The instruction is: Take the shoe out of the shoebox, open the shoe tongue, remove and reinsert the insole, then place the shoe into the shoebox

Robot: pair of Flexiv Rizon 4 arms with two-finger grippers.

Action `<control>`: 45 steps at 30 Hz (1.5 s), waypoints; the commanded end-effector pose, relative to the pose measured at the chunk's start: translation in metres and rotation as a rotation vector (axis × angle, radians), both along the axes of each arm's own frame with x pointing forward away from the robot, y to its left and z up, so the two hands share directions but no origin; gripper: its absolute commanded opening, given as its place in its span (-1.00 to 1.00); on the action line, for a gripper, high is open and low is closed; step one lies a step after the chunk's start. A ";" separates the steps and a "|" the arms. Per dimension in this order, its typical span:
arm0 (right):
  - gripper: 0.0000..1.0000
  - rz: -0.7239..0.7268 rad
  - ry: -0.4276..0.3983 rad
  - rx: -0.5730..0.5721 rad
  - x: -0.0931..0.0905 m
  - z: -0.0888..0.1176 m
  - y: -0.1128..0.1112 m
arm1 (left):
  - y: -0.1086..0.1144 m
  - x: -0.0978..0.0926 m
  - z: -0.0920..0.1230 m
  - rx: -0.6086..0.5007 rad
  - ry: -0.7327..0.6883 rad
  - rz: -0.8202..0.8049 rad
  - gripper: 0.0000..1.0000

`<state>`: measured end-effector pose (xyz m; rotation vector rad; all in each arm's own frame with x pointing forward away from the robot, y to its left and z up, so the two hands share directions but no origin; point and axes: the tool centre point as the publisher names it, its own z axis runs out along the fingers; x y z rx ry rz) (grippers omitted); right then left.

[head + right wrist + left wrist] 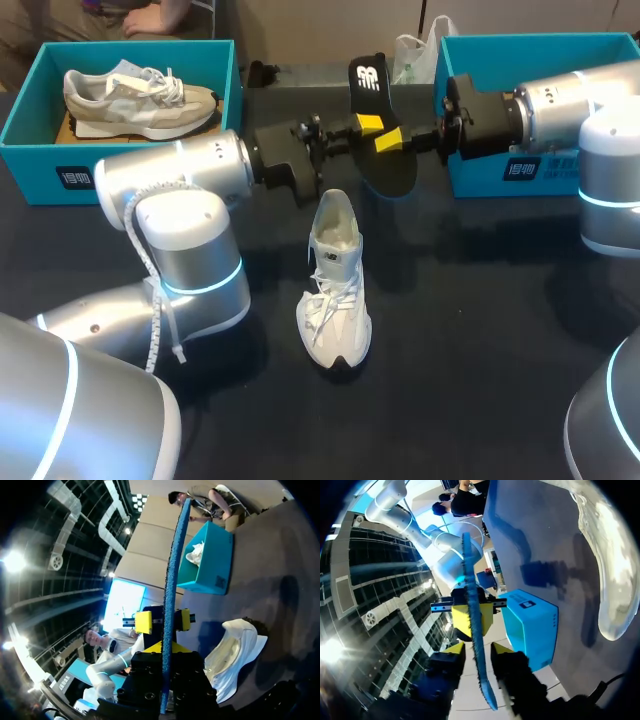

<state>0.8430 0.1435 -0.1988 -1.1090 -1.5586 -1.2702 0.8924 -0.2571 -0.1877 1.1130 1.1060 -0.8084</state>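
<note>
Shoebox (30, 150) at far left holds a grey shoe (140, 100). Next, the left gripper (352, 130) straddles the insole (385, 165), its fingers apart, with a sliver of gap either side in its wrist view. The insole hangs in the air, just beyond the heel end of the white shoe (335, 290) on the table (480, 330). The right gripper (400, 140) is clamped on it. Probably best: let one firm grip carry it, tip the toe end down, and feed it into the collar with the tongue pulled back.
</note>
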 end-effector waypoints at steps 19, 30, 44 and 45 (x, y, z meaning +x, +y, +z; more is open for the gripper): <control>-1.00 -0.062 -0.120 0.006 0.006 -0.014 -0.008 | 0.081 0.007 0.018 0.033 0.331 -0.005 1.00; -1.00 -0.093 -0.304 0.000 0.009 -0.015 -0.005 | 0.102 0.010 0.006 0.047 0.689 0.023 1.00; -1.00 -0.071 -0.606 -0.020 0.014 -0.009 0.001 | 0.123 -0.003 -0.022 0.118 1.045 0.054 1.00; -1.00 -0.066 -0.635 -0.018 0.014 -0.009 0.002 | 0.124 -0.005 -0.023 0.129 1.047 0.048 1.00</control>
